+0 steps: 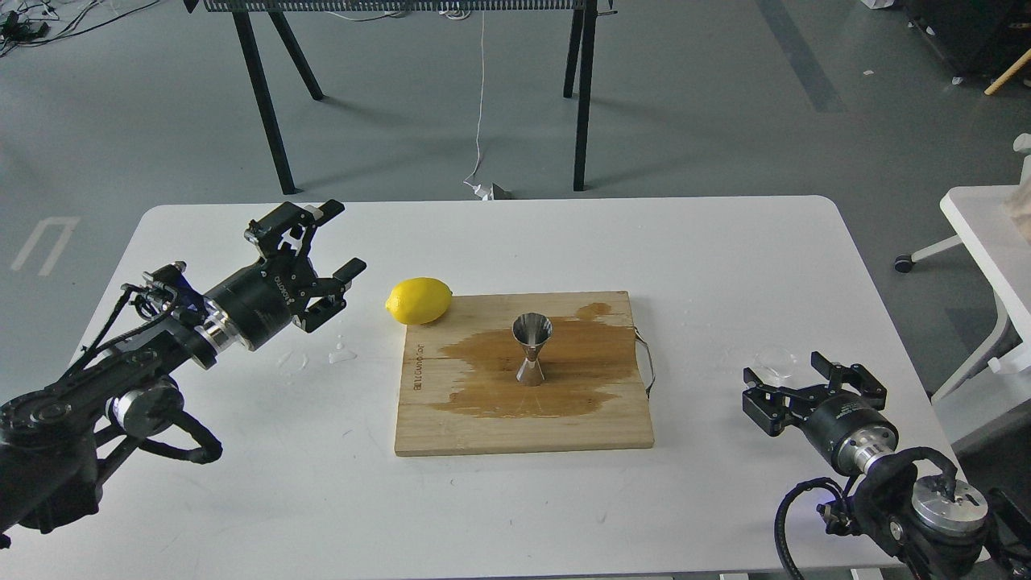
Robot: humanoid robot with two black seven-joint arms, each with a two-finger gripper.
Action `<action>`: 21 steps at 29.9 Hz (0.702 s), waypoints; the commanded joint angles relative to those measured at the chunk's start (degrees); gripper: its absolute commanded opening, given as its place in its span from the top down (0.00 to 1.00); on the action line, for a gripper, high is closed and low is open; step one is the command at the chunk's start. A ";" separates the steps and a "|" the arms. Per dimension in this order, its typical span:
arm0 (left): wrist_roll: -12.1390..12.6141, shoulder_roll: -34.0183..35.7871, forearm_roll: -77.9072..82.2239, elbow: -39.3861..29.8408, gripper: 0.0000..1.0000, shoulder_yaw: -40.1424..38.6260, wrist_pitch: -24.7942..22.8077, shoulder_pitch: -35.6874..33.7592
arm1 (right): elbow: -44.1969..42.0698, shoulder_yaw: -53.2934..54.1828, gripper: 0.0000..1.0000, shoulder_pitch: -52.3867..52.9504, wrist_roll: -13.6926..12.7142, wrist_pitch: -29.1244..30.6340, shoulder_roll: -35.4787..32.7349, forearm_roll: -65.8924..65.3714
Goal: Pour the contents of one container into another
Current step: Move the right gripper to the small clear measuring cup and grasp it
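A steel hourglass jigger (532, 349) stands upright in the middle of a wooden cutting board (451, 427), on a dark wet stain. The clear glass tumbler (775, 362) sits on the white table to the right of the board, faint against the surface. My right gripper (785, 374) is open just in front of the tumbler, its fingers spread either side of the glass's near edge, not closed on it. My left gripper (342, 238) hangs open above the table's left part, left of the lemon, holding nothing.
A yellow lemon (419, 300) lies at the board's far left corner. Small water drops (341, 353) lie on the table left of the board. The board has a metal handle (647, 365) on its right side. Another white table (987, 234) stands at right.
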 commanded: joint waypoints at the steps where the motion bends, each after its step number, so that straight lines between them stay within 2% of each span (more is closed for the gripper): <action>1: 0.00 0.00 0.02 0.08 0.07 0.07 0.00 0.09 | -1.66 -0.01 0.01 0.46 0.02 -0.13 0.52 -0.01; 21: 0.00 0.00 -0.07 0.87 0.07 0.16 0.00 0.18 | -5.97 -0.10 0.06 2.57 0.11 -0.13 1.40 -0.10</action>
